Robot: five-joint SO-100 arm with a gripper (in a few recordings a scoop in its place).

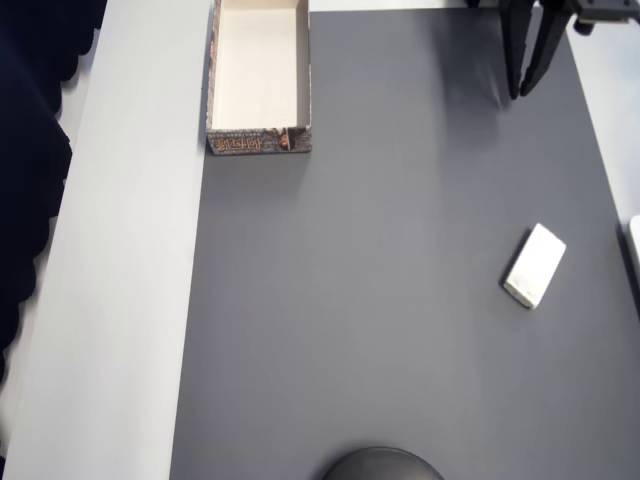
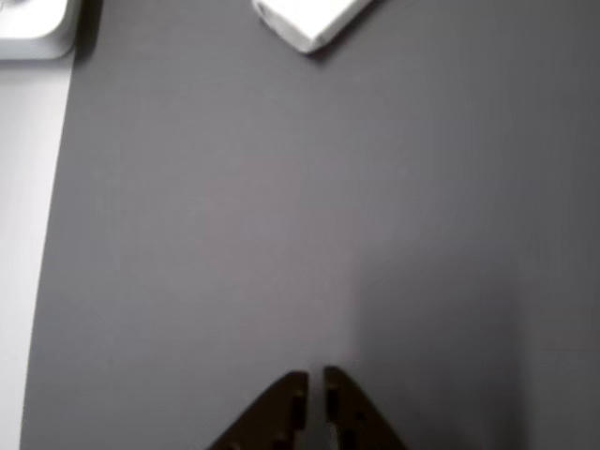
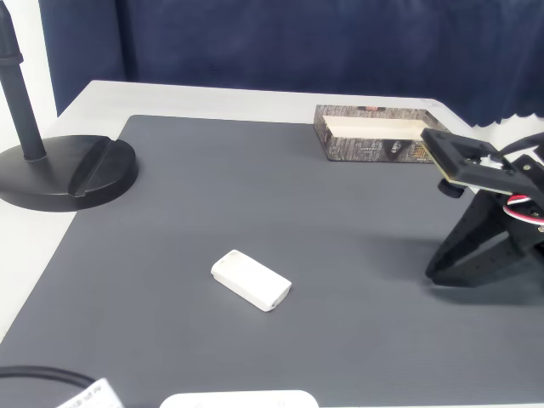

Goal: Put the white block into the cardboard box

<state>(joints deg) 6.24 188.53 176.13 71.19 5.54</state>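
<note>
The white block (image 1: 534, 265) lies flat and askew on the dark grey mat, toward the right edge in the overhead view. In the fixed view the white block (image 3: 251, 280) rests at the mat's near middle. The cardboard box (image 1: 258, 143) stands at the mat's far left corner, its cream inside bare; the fixed view has the cardboard box (image 3: 365, 146) at the back. My gripper (image 1: 521, 93) hovers at the top right, shut with nothing in it, well apart from the block. In the wrist view the gripper (image 2: 314, 377) points at bare mat, with the white block (image 2: 309, 21) ahead at the top edge.
A black stand with a round base (image 3: 68, 174) sits left of the mat. A white flat object (image 3: 238, 399) lies at the near edge, and the same white object (image 2: 33, 28) is beside the mat in the wrist view. A pale table strip (image 1: 130, 250) borders the mat.
</note>
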